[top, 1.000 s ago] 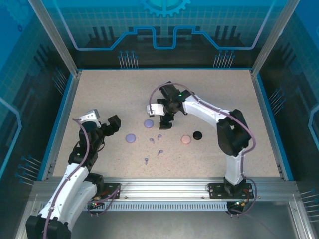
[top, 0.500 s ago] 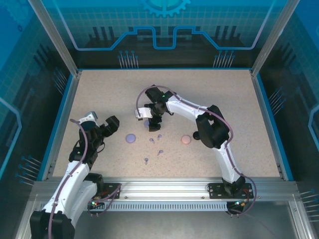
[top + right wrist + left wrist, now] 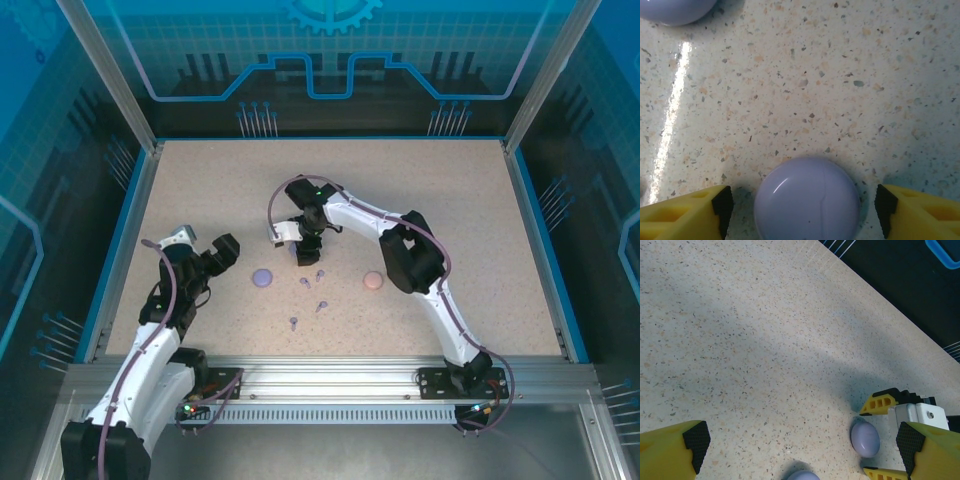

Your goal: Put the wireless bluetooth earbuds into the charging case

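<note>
1. Right gripper [image 3: 802, 201] is open, its pads straddling a lavender case [image 3: 807, 192] with slim gaps either side.
2. Left gripper [image 3: 800, 450] is wide open over bare table [image 3: 740, 340], loads of room.
3. Top view adds the earbuds [image 3: 305, 283], scattered mid-frame just below that case. Tiny, but the stems can be seen to point mostly down the frame.
4. Pink case [image 3: 373, 281] sits to their right.

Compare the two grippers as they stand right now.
The left gripper hangs over the table with nothing between its fingers; the right gripper straddles a lavender case, one finger each side, small gaps showing. The left gripper sits near the table's left edge; the right gripper reaches out to the table's middle. Both are open, grip nothing, and have yellow fingers with black pads.
</note>
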Controlling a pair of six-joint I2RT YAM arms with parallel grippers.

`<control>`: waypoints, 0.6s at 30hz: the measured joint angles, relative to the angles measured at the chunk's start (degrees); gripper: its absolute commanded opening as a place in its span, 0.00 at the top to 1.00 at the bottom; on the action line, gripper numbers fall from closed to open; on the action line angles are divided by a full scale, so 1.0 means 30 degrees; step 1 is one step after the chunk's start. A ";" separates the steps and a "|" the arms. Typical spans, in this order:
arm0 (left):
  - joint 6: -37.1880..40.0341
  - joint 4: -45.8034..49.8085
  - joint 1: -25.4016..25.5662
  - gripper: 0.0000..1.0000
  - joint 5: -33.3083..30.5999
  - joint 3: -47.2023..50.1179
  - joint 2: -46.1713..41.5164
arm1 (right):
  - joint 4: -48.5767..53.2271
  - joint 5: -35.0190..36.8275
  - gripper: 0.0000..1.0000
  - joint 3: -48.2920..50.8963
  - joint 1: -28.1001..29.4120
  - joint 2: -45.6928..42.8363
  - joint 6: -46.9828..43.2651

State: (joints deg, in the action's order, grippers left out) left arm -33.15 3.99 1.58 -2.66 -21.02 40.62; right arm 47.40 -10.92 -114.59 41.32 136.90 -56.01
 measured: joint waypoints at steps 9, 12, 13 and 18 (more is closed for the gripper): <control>0.0000 -0.0124 -0.0015 0.01 0.0000 0.0189 0.0000 | 0.0765 0.0000 0.34 -0.0736 -0.0007 0.0561 0.0000; 0.0000 -0.0131 -0.0015 0.01 0.0007 0.0189 0.0000 | 0.0896 -0.0022 0.39 -0.0736 -0.0036 0.0583 0.0007; 0.0000 -0.0131 -0.0015 0.01 0.0007 0.0189 0.0000 | 0.0925 -0.0022 0.40 -0.0736 -0.0036 0.0583 0.0022; 0.0000 -0.0131 -0.0051 0.01 0.0146 0.0197 0.0058 | 0.1049 -0.0080 0.46 -0.0736 -0.0036 0.0583 0.0022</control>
State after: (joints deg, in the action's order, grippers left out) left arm -33.15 3.60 1.43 -2.22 -20.43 40.80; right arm 50.54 -11.16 -116.79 41.21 138.65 -55.94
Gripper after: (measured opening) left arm 0.987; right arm 0.549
